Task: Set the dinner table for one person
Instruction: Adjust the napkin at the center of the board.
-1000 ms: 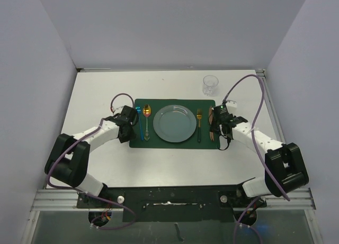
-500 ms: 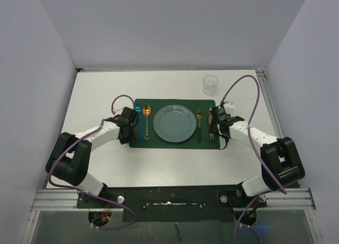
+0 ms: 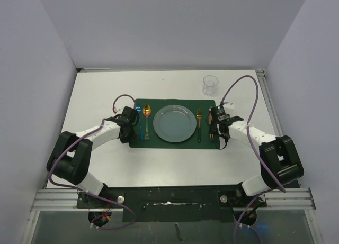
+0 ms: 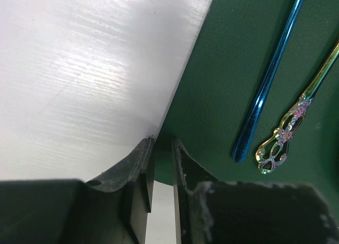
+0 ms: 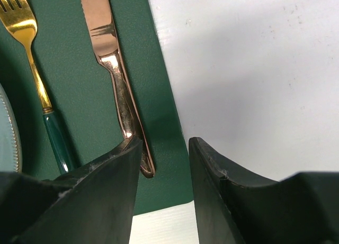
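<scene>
The white bench (image 3: pixel 175 167) lies under everything, green placemat (image 3: pixel 175 145) at its middle. The right tool (image 5: pixel 164 143), spread, straddles the mat's right edge with a finger at the knife (image 5: pixel 114 69) handle and could skew it; the left tool (image 4: pixel 161 146), nearly pressed together, could snag the left edge.

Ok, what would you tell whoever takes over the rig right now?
Left gripper: jaws almost together at the placemat's left edge; grip unclear.
Right gripper: open, empty, beside the knife handle.
On the placemat: plate centred, blue fork and gold spoon left, fork and knife right.
Glass stands off it on the dinner table, far right.
To do: probably bring the glass closer, retract arms.
</scene>
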Motion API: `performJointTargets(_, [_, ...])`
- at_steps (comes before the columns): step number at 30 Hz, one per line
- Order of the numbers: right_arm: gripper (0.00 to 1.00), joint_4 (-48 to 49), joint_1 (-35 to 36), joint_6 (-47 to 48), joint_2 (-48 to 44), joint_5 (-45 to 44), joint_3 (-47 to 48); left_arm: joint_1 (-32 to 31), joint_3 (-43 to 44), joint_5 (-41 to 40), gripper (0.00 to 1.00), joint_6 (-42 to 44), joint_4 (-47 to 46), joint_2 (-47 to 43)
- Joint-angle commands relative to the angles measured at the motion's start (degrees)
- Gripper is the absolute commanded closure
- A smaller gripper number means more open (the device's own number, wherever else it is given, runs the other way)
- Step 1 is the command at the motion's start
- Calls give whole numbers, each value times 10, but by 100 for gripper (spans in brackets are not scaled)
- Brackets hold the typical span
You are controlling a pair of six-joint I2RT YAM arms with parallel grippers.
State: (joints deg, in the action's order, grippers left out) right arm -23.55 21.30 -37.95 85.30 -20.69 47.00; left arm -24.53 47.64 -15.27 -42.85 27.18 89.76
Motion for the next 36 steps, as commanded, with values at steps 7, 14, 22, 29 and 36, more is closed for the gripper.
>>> performJointTargets(7, [58, 23, -8, 1, 12, -8, 18, 3, 0, 18, 96, 13, 0, 25])
performJointTargets(14, [58, 23, -10, 3, 12, -9, 21, 1, -4, 29, 99, 16, 4, 24])
performJointTargets(22, [58, 21, -16, 9, 8, -10, 22, -14, -1, 33, 100, 16, 14, 27])
performJointTargets(29, [58, 23, -25, 13, 8, -8, 23, -32, 8, 36, 100, 15, 31, 28])
performJointTargets(36, [58, 27, -29, 16, 11, -5, 25, -57, 5, 41, 100, 11, 43, 38])
